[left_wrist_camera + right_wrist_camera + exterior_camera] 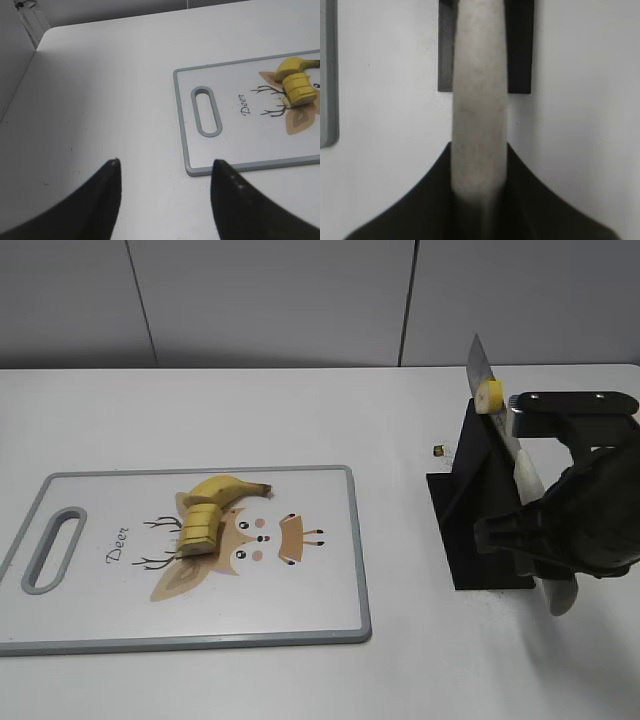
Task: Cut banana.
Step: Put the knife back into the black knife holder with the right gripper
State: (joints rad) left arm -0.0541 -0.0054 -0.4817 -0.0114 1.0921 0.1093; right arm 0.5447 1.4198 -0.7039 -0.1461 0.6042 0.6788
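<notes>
I see the right tool (480, 200) clamped on the knife (487, 380) handle (slice stuck to blade); left tool (165, 172) gapes; banana (212, 505) on board (320, 570).

Bright, even light with soft shadows; the right wrist view's close knife handle (479, 100) is blurred.

A white cutting board (300, 600) with a grey rim lies at the lower left of the exterior view, a slotted handle at its left end and a cartoon deer printed beside the word "Deer". A black knife stand (475, 510) sits at right on the white table (250, 410). A tiny dark crumb (438, 450) lies just left of the stand's top.
</notes>
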